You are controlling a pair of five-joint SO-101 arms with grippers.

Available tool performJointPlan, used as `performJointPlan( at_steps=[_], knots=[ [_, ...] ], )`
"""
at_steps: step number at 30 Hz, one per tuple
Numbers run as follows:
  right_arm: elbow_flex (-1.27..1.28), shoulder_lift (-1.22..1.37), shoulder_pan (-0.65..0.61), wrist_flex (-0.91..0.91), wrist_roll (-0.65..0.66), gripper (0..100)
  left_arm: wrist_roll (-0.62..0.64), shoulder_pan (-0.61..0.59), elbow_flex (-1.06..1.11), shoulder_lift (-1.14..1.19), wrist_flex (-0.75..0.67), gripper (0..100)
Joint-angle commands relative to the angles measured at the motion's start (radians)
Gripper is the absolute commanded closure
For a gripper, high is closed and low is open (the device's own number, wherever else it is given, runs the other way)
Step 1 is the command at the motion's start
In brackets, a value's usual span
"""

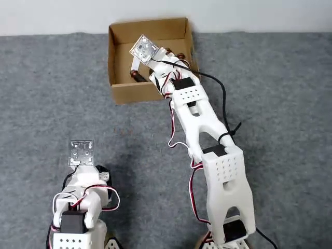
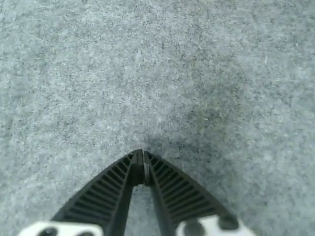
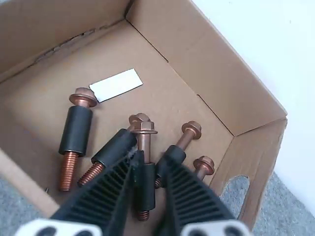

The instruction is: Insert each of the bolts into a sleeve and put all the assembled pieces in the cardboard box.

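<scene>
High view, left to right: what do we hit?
left arm → cardboard box → right arm's base end. The right hand is over the box, so it is left out of the order.

readable text: none | white label (image 3: 116, 84): blank face, lying flat on the floor of the cardboard box (image 3: 211, 83), beyond the fingertips of the right gripper (image 3: 151, 153) | sleeved bolt (image 3: 143, 142) lying in the box, seen between those fingers: no legible mark
</scene>
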Motion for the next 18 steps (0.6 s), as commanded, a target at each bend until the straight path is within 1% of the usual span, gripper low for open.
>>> performJointPlan(
  at_steps=[1, 4, 7, 11, 15, 18],
  knots=[
    [-0.06, -0.091, 0.007, 0.016, 0.005, 99.1, 0.012, -0.009, -0.002, -0.005, 0.003, 99],
    [-0.06, -0.153, 0.007, 0.102, -0.017, 99.1, 0.012, -0.009, -0.002, -0.005, 0.003, 99],
    [-0.06, -0.22, 0.005, 0.208, -0.12, 99.1, 0.012, -0.009, -0.002, -0.005, 0.003, 99],
    [-0.06, -0.302, 0.016, 0.346, -0.215, 99.1, 0.012, -0.009, -0.002, -0.005, 0.003, 99],
    [-0.06, -0.401, 0.038, 0.522, -0.336, 99.1, 0.012, -0.009, -0.002, -0.005, 0.003, 99],
    [-0.06, -0.476, 0.058, 0.653, -0.396, 99.1, 0.012, -0.009, -0.002, -0.005, 0.003, 99]
  ],
)
